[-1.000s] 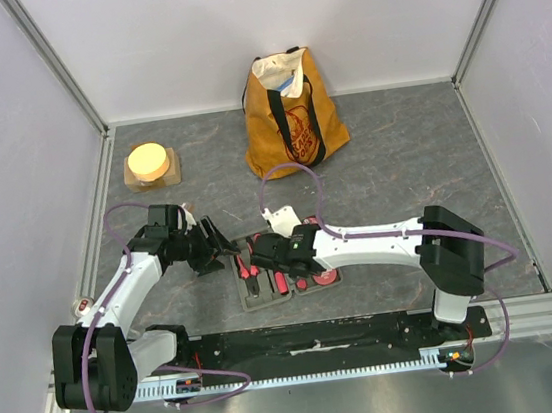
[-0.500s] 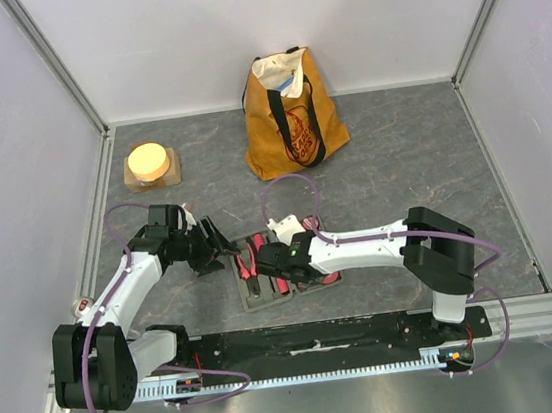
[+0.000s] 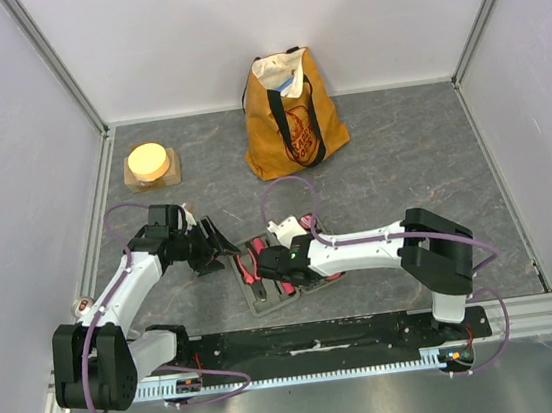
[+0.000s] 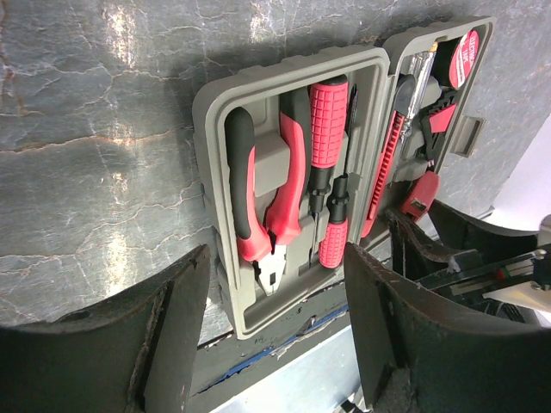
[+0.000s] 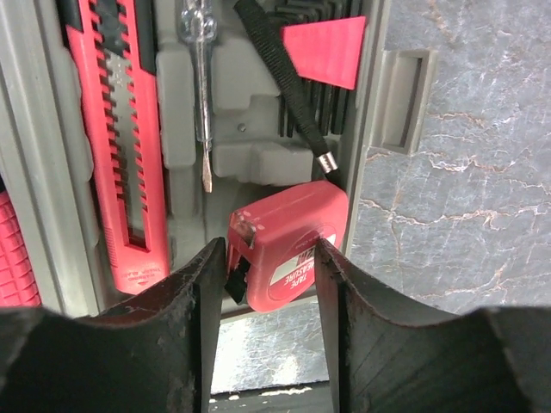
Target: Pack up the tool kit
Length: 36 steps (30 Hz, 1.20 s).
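Looking down on a grey marbled table (image 3: 403, 171): a floppy mustard bag (image 3: 291, 124) stands at the back. The moulded grey plastic case (image 4: 209, 95) lies wide open near the front, between the arms. A round yellow-topped block (image 3: 150, 163) sits back-left, well clear. The left gripper (image 4: 275, 254) hangs over the pliers (image 4: 280, 189), fingers spread, holding nothing. The right gripper (image 5: 269, 249) straddles the glossy red tape measure (image 5: 288, 237) beside the ribbed knife (image 5: 112, 129). From above, the right arm hides that half of the case.

Robotics lab test cell, plain white panel walls (image 3: 284, 24), aluminium corner posts (image 3: 57, 67), grey marbled tabletop (image 3: 400, 151), left arm (image 3: 125, 285) and right arm (image 3: 371, 245) bolted to a black base plate (image 3: 312, 335)
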Motion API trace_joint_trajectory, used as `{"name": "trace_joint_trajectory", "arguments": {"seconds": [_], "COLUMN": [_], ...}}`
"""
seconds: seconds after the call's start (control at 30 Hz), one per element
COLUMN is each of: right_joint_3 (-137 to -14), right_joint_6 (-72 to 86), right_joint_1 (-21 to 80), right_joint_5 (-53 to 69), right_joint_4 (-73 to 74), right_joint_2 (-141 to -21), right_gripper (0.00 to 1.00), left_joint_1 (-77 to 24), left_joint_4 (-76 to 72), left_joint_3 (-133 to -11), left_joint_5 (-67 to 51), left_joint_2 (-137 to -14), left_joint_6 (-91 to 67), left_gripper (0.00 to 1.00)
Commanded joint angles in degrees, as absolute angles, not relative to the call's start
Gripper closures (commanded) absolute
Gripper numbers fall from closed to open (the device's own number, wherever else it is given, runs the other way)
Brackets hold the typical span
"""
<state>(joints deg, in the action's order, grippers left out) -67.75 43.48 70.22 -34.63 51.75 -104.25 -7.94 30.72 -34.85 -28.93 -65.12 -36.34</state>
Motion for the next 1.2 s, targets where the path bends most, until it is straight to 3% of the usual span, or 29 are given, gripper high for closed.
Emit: {"name": "trace_joint_trajectory", "arguments": {"seconds": [0.0,0.13,0.33,0.57,1.17], "right_joint_3": [-70.4,-73.6,-76.0,-74.4,-68.7], "right_joint_6": [44.3,44.2,42.5,42.1,40.3], "right_joint_1": [71.1,71.2,71.1,70.5,69.5], "right_joint_5": [-33.4,-35.6,-37.4,-37.6,-37.6], "right_joint_4": [53.2,53.3,52.4,51.9,47.6], "right_joint_2": [-106.8,-105.1,-103.2,-104.8,-107.2], "right_gripper": [0.41,0.34,0.34,0.45,0.59], "left_joint_1": [-7.6,-7.6,-7.6,-7.7,-10.2], "left_joint_4": [29.4,29.4,29.5,30.1,30.3], "left_joint_3": [-35.1,-35.0,-35.1,-35.0,-34.5], "left_joint_5": [-29.8,-29.6,-29.4,-28.7,-28.1], "left_joint_2": [-65.4,-65.3,-65.5,-66.5,-68.6], "left_joint_6": [-34.3,-34.3,-34.5,-34.5,-35.2], "left_gripper": [0.31,0.31,0.31,0.31,0.33]}}
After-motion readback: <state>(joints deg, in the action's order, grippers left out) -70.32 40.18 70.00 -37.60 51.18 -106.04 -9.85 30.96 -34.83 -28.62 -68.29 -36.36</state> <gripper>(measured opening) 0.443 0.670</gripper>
